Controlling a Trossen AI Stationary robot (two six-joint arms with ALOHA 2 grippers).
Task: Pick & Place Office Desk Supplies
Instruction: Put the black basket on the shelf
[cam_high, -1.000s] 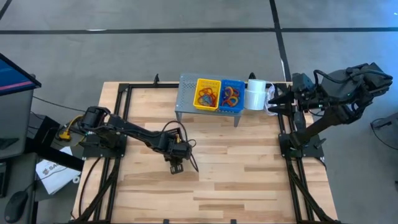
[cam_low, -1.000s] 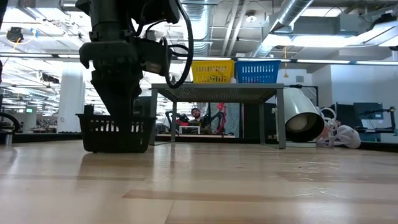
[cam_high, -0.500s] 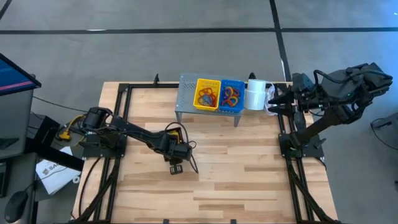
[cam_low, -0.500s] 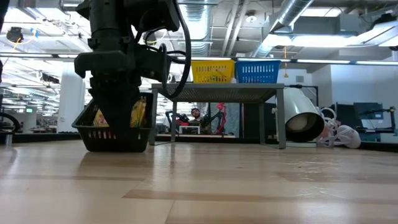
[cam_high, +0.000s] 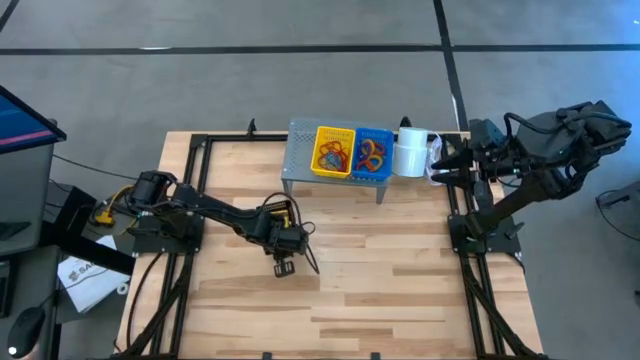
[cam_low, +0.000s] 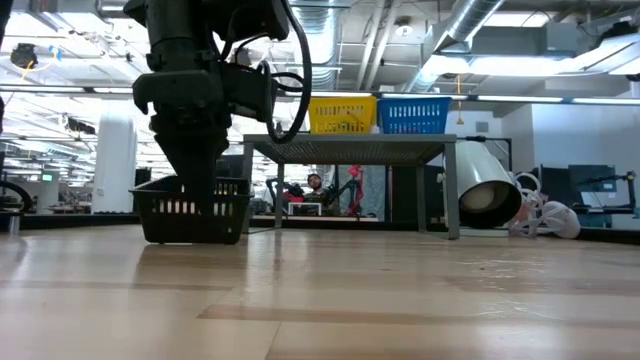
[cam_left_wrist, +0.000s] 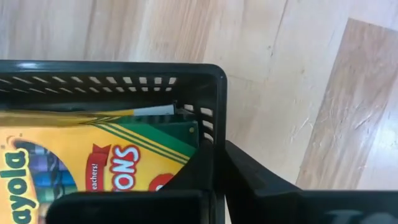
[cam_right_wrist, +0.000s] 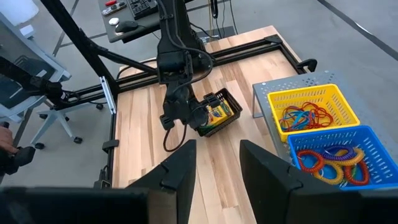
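- Pinching the black basket (cam_left_wrist: 214, 93) by one wall, the left claw (cam_left_wrist: 214, 180) has a finger on each side of its rim, closed on that wall; such a thin hold could slip, or let the basket swing if it is lifted.
- Crayon boxes (cam_left_wrist: 93, 162) lie loose inside the basket, against the gripped wall; a tilt could spill them onto the wooden surface (cam_high: 400, 270).
- Sitting on the surface in front of the grey riser (cam_high: 300, 150), the basket could catch the riser's edge on a low carry toward it.
- On the riser, the yellow bin (cam_high: 333, 150) and the blue bin (cam_high: 373, 153) hold rubber bands (cam_right_wrist: 308, 115); a bump could scatter them.
- Beside the riser, the white lamp (cam_high: 409, 152) could be knocked.
- Beyond the lamp, the right claw (cam_right_wrist: 216, 165) waits with fingers apart, holding nothing.
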